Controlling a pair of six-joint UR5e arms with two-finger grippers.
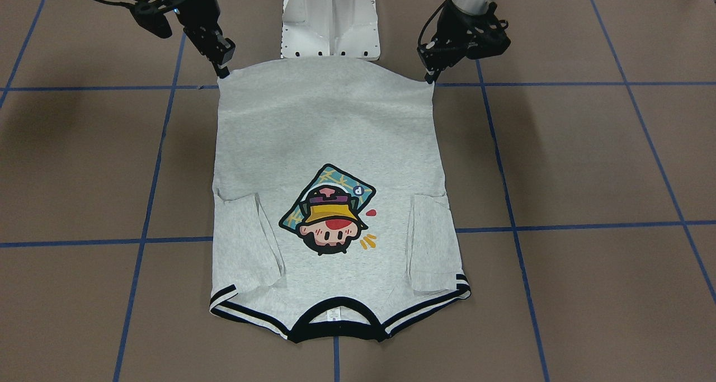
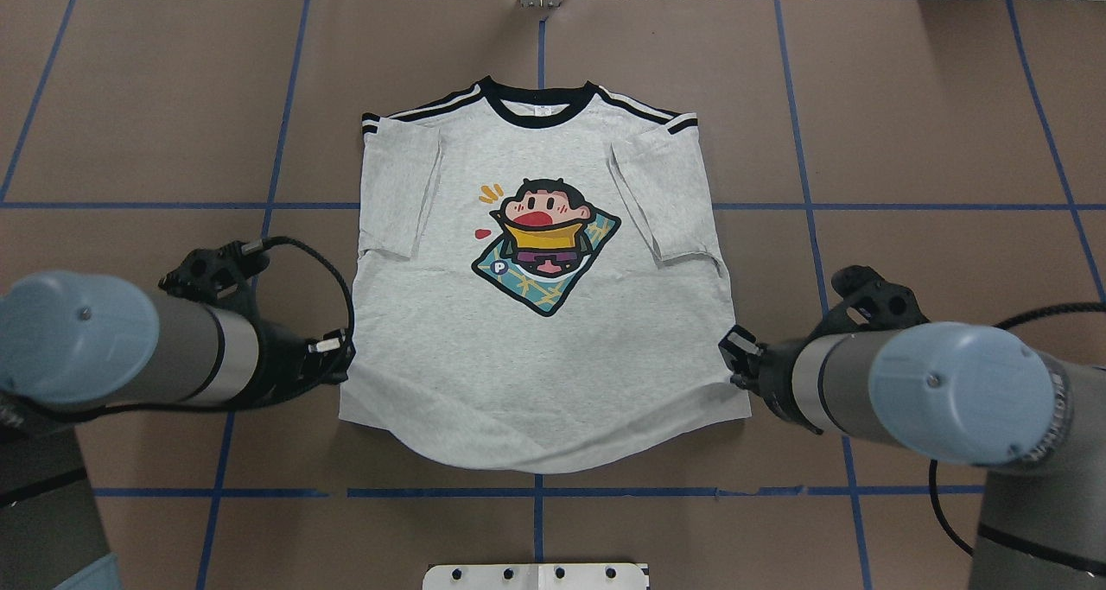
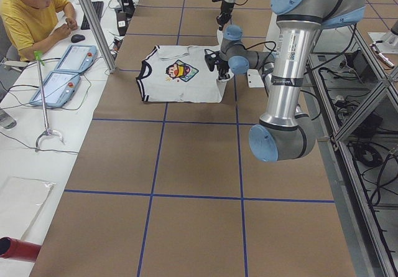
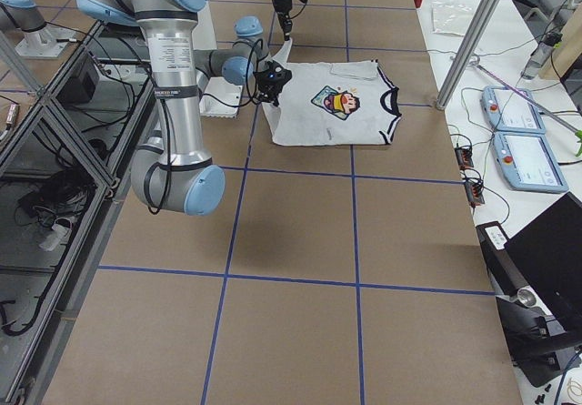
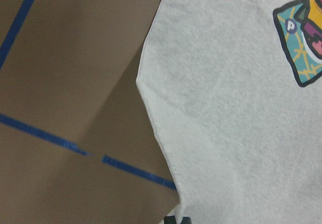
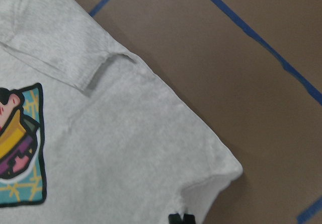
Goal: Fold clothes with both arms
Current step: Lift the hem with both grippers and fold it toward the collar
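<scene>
The light grey T-shirt [image 1: 330,130] lies print-up on the brown table, collar [image 2: 539,111] away from the robot, both sleeves folded in over the front. My left gripper [image 1: 429,79] is shut on the hem corner on its side, also seen in the overhead view [image 2: 344,355]. At the other hem corner my right gripper [image 1: 222,71] is likewise shut on the cloth [image 2: 730,361]. Both corners are raised well off the table, and the hem between them sags. The wrist views show the grey cloth [image 5: 226,108] [image 6: 126,133] running down into the fingertips.
The white pedestal base [image 1: 330,18] stands just behind the hem. Blue tape lines [image 1: 559,225] cross the brown table cover. A person [image 3: 34,15] sits at a side table with two teach pendants [image 3: 62,71]. A metal post [image 3: 93,22] stands at the table's edge.
</scene>
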